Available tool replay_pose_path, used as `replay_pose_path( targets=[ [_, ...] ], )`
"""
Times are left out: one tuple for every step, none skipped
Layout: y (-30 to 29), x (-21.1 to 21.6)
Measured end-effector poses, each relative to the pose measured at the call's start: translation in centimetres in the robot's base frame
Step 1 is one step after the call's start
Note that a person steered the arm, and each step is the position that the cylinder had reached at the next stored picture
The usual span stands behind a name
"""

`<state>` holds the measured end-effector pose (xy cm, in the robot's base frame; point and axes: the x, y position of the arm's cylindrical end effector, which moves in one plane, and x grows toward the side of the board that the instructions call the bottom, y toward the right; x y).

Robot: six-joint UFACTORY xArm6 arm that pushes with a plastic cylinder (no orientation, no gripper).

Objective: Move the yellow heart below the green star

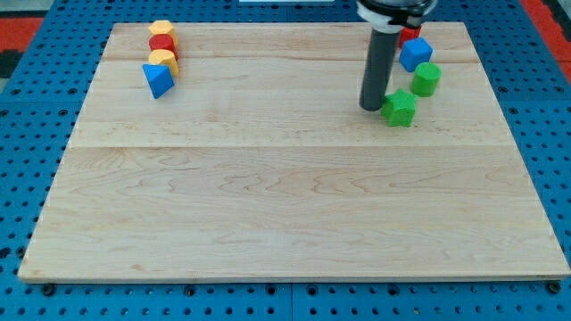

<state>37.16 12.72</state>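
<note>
one yellow heart (164,61), far left of my tip (371,107)

Pale wooden board (285,205) with fine light-brown grain streaks, sitting on a bright blue pegboard surface (27,134) dotted with dark holes. Red patches of that surface at the top corners. Dark grey, almost black rod, my tip (371,108) same shade. Green star (400,108), green block (426,79) of unclear shape, blue block (415,54), bit of red block (410,33) behind. Over at the view's left: yellow block (161,28), red block (162,44), yellow heart (164,61), blue block (158,80).
</note>
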Motion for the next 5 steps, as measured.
replay_pose_path(
  targets=[
    [1.3, 0.3],
    [0.4, 0.3],
    [-4.6, 3.2],
    [-15.3, 4.6],
    [-31.8, 4.4]
  ],
)
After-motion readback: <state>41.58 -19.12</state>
